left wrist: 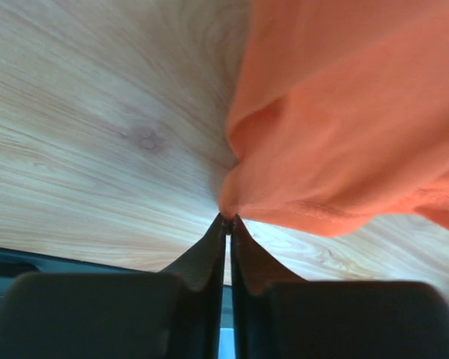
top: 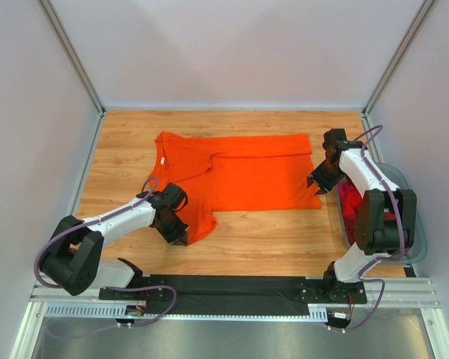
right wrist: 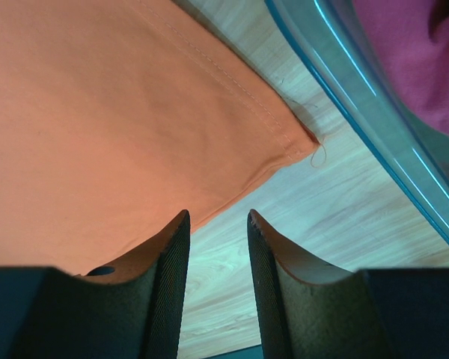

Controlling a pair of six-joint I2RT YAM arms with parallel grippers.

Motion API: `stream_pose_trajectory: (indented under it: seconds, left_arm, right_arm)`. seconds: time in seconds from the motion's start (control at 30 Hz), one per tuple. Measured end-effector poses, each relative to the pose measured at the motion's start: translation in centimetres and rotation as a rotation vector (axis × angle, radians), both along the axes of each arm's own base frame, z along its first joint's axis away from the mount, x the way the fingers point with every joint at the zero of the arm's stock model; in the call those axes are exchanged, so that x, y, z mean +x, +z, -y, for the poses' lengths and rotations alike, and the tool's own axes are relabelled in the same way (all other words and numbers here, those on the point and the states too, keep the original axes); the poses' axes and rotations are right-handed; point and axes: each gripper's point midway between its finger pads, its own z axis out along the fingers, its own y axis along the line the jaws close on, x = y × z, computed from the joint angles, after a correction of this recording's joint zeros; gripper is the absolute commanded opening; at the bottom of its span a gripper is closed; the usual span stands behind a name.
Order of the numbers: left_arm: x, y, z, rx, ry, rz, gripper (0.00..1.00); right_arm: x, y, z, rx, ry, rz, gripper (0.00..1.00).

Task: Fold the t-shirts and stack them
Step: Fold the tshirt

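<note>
nearest the bases, the left gripper is pinched together on the near sleeve of the orange t-shirt; the right gripper stands apart, empty, with the near hem corner a little nearer the bases and slightly right of it. the tee's long axis runs across the table, neck left, hem right; each arm has its own end.
</note>
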Motion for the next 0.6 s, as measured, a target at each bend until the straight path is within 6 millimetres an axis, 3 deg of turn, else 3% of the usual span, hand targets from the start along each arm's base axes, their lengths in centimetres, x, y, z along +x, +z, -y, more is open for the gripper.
stream_pose_trajectory:
  seconds: [0.03, 0.23, 0.6]
  left_arm:
    - [0.2, 0.2, 0.0, 0.005, -0.003, 0.007, 0.0]
    - [1.8, 2.2, 0.1, 0.021, -0.022, 0.068, 0.0]
    - [0.7, 3.0, -0.9, 0.042, -0.032, 0.062, 0.0]
  right_arm:
    - [0.1, 0.0, 0.0, -0.002, -0.002, 0.002, 0.38]
    - [0.4, -0.6, 0.4, -0.02, -0.039, 0.008, 0.4]
    - [-2.8, -4.4, 2.0, -0.111, -0.116, -0.1, 0.4]
